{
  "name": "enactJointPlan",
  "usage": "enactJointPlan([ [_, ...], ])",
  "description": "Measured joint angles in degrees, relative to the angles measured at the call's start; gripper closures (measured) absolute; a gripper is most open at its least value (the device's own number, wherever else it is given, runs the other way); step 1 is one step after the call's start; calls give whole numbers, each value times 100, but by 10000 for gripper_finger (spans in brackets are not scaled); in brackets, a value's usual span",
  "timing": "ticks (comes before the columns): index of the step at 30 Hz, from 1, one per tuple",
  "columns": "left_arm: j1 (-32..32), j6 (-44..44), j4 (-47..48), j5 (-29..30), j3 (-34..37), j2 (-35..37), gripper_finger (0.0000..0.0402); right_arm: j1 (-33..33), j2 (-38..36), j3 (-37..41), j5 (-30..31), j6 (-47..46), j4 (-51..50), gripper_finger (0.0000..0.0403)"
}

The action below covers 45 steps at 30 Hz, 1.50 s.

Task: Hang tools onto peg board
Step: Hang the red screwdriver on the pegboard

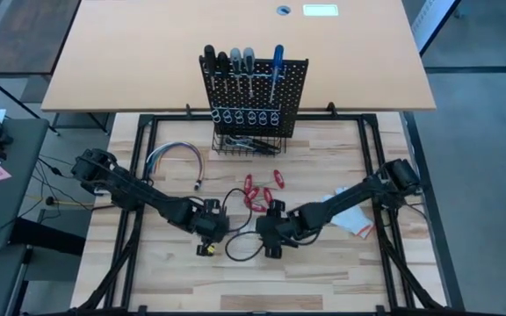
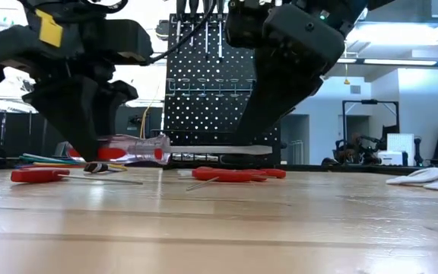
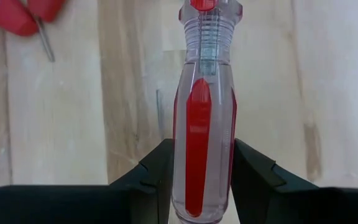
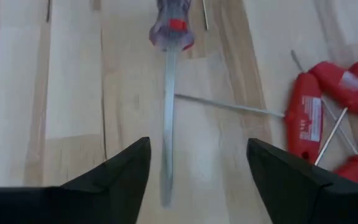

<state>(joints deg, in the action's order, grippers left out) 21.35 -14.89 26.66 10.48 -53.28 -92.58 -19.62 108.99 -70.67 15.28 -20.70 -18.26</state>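
Note:
My left gripper (image 1: pixel 213 226) is shut on a screwdriver (image 2: pixel 139 148) with a clear and red handle. Its silver shaft (image 2: pixel 219 150) points toward the table's right. My right gripper (image 1: pixel 270 232) is open. Its fingers stand on either side of the shaft's tip (image 4: pixel 165 190) without touching it. The black peg board (image 1: pixel 253 88) stands upright at the far middle, with several screwdrivers stuck in its top, a row of silver rings (image 1: pixel 249 115) and a wire basket (image 1: pixel 247 143) at its base. Red-handled tools (image 1: pixel 262 189) lie flat on the table. My left gripper pinches the two sides of the screwdriver's handle (image 3: pixel 194 155) between its two fingers, near the butt end. The fingers come from the table's left and point down on either side of the handle. The screwdriver is level and lifted clear of the table.
A bundle of coloured wires (image 1: pixel 176 158) lies at the left, a white glove (image 1: pixel 354 219) at the right. A black cable loop (image 1: pixel 240 246) lies near both grippers. Thin metal shafts (image 4: pixel 229 106) stick out of the red tools' handles.

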Motion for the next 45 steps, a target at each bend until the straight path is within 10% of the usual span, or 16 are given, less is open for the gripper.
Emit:
enactJointPlan([
  [19, -144, -15, 89, -7, -9, 7, 292, 144, 395, -22, -589, -68, 221, 375],
  [27, -178, -32, 294, 182, -13, 7, 248, 70, 389, 222, -86, -516, 349, 391],
  [33, 166, -856, 938, 1773, 144, 98, 142, -205, 263, 1157, 1087, -1297, 1522, 395],
  [45, 1366, -1387, -1230, 4533, 667, 212, 135, -232, -919, 1832, 3696, -286, 3615, 396],
])
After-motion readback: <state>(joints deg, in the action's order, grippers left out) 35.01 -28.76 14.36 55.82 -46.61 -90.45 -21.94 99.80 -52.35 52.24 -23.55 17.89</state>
